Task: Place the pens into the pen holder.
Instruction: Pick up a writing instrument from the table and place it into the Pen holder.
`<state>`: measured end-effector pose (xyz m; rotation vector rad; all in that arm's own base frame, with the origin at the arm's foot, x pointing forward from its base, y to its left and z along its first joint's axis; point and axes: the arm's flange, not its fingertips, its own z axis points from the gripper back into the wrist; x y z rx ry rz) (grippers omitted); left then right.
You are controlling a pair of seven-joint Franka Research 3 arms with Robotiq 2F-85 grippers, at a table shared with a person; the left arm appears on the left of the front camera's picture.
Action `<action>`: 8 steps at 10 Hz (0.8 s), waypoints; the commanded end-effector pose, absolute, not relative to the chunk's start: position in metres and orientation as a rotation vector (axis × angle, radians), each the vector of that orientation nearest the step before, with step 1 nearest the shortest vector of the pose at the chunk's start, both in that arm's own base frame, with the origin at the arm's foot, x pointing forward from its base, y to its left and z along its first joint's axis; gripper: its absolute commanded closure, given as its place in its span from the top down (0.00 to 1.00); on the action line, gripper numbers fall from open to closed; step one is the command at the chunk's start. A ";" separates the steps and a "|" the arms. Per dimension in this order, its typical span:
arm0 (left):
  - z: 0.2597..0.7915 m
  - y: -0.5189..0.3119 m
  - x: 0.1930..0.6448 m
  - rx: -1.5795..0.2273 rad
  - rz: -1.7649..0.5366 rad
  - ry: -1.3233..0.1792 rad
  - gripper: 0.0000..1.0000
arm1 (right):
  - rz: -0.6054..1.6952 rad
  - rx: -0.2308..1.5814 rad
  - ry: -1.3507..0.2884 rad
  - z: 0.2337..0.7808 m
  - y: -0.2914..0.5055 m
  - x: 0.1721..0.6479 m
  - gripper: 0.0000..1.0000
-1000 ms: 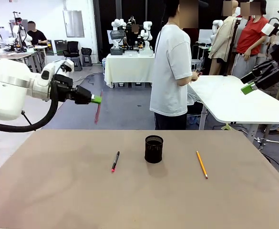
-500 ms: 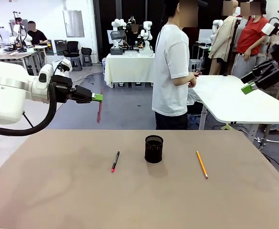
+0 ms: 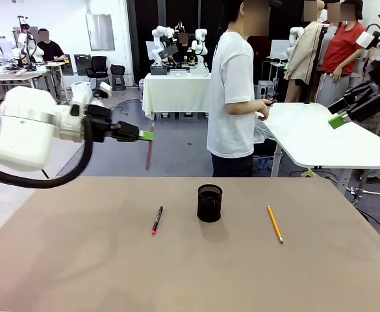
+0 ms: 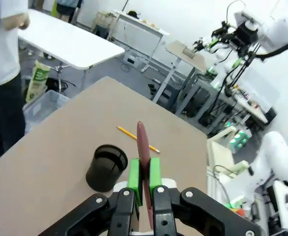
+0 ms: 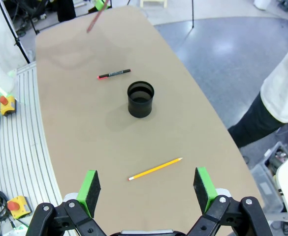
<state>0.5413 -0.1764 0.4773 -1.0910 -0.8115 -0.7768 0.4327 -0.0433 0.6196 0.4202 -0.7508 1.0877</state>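
My left gripper [image 3: 147, 136] hangs high over the table's far left, shut on a dark red pen [image 3: 149, 155] that points down from its green pads. The left wrist view has that red pen [image 4: 143, 147] clamped between the pads of the left gripper [image 4: 144, 173], with the black mesh pen holder [image 4: 107, 167] below and to the left. The pen holder [image 3: 209, 203] stands upright mid-table. A black pen with a red end [image 3: 156, 220] lies to its left, a yellow pencil [image 3: 275, 223] to its right. My right gripper [image 3: 338, 119] stays raised at far right, open and holding nothing [image 5: 146, 187].
A person in a white shirt [image 3: 234, 97] stands beyond the far table edge. A white side table [image 3: 319, 136] stands at the back right. In the right wrist view, the pen holder [image 5: 141, 99], black pen [image 5: 114, 73] and pencil [image 5: 154, 168] lie spread across the brown tabletop [image 5: 75, 123].
My left arm has carried the red pen to the right, toward the pen holder, at about the same height. The right arm and the things on the table have not moved.
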 end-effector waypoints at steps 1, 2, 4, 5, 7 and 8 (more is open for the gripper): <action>0.463 -0.212 0.550 -1.033 -0.885 -0.945 0.00 | 1.091 0.420 -0.754 0.621 -0.043 0.432 1.00; 0.463 -0.221 0.548 -1.044 -0.938 -0.987 0.00 | 1.091 0.420 -0.754 0.621 -0.043 0.432 1.00; 0.464 -0.222 0.552 -1.087 -0.978 -1.064 0.00 | 1.091 0.420 -0.754 0.621 -0.043 0.432 1.00; 0.461 -0.228 0.548 -1.130 -0.977 -1.059 0.00 | 1.091 0.420 -0.754 0.621 -0.043 0.432 1.00; 0.444 -0.250 0.553 -1.199 -1.023 -1.062 0.00 | 1.091 0.420 -0.754 0.621 -0.043 0.432 1.00; 0.436 -0.265 0.559 -1.224 -1.035 -1.080 0.00 | 1.091 0.420 -0.754 0.621 -0.043 0.432 1.00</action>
